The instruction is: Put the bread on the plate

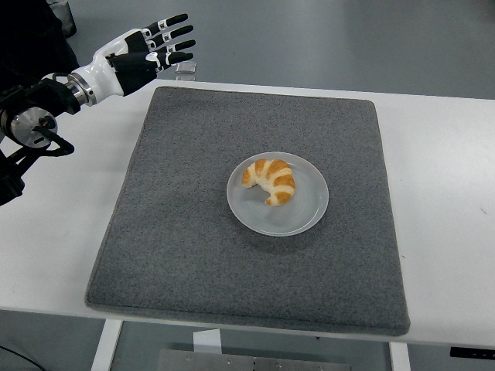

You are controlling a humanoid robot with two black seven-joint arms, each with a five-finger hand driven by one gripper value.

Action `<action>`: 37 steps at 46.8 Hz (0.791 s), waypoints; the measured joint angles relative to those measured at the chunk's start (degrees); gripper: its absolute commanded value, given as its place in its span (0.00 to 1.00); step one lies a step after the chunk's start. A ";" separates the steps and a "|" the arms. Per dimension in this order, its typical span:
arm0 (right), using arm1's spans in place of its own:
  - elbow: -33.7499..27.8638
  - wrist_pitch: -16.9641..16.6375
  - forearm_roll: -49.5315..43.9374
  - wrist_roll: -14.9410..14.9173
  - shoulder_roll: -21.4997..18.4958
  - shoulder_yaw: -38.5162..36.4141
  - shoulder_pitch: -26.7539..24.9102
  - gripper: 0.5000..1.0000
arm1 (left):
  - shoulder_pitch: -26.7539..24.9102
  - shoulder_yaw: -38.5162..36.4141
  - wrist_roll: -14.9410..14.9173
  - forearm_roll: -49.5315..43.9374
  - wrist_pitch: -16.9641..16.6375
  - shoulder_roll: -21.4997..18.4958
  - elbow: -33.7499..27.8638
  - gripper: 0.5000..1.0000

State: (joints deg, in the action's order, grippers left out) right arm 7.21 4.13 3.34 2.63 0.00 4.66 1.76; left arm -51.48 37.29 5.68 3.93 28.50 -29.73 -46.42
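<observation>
My left hand (147,51) is up at the far-left corner, fingers spread and empty, because the bread (269,179) lies on the plate (302,212).

I am seeing the bread (270,179), a golden croissant with pale bands, lying curved on the upper left part of the plate (302,216); the plate, round and pale grey, is sitting flat at the frame's centre.

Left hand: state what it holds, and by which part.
Nothing. The left hand is open, fingers spread, up at the table's far left corner. The croissant lies untouched on the plate.
</observation>
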 measured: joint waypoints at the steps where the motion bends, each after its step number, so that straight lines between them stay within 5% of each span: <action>1: 0.00 0.00 0.00 0.01 0.00 0.00 0.00 0.90 | 0.11 0.05 -0.02 -1.00 0.57 0.00 0.65 1.00; 11: 0.00 -0.09 0.01 0.01 0.00 0.00 0.00 0.90 | 1.08 0.00 -0.80 -9.12 3.59 0.20 6.45 1.00; 37: 0.79 -0.10 0.25 0.21 0.00 0.04 -0.27 0.90 | 0.77 0.17 -6.91 -15.62 3.16 0.22 8.41 1.00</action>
State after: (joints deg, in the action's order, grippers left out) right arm 8.00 4.03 3.59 2.85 0.00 4.70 1.49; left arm -50.71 37.46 -1.23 -11.69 31.66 -29.51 -38.01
